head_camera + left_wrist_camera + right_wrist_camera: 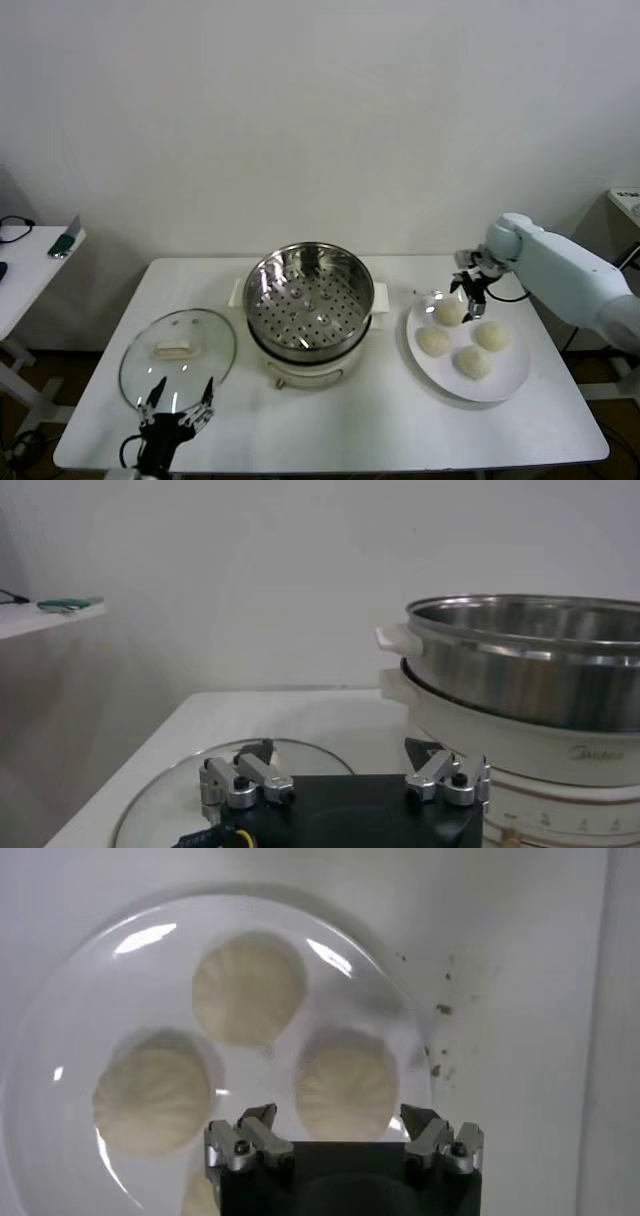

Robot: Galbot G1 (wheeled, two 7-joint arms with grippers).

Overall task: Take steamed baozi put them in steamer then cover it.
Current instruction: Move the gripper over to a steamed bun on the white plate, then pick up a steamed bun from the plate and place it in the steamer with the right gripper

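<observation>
Several steamed baozi lie on a white plate [512, 378] at the table's right. My right gripper [470, 289] hangs open just above the farthest baozi [449, 312]. In the right wrist view that baozi [345, 1093] lies below the gap between the spread fingers of the right gripper [340, 1120], untouched. The steamer [308, 300] stands uncovered at the table's middle, its perforated tray bare. The glass cover [178, 350] lies flat to the steamer's left. My left gripper [178, 405] waits open over the cover's near rim. The left wrist view shows the left gripper [345, 752], the cover [170, 790] and the steamer [530, 670].
Everything rests on a white table [350, 425] set against a white wall. A higher side table [25, 265] with a green object [62, 243] stands off to the left. Small dark specks [442, 1008] dot the table beside the plate [90, 988].
</observation>
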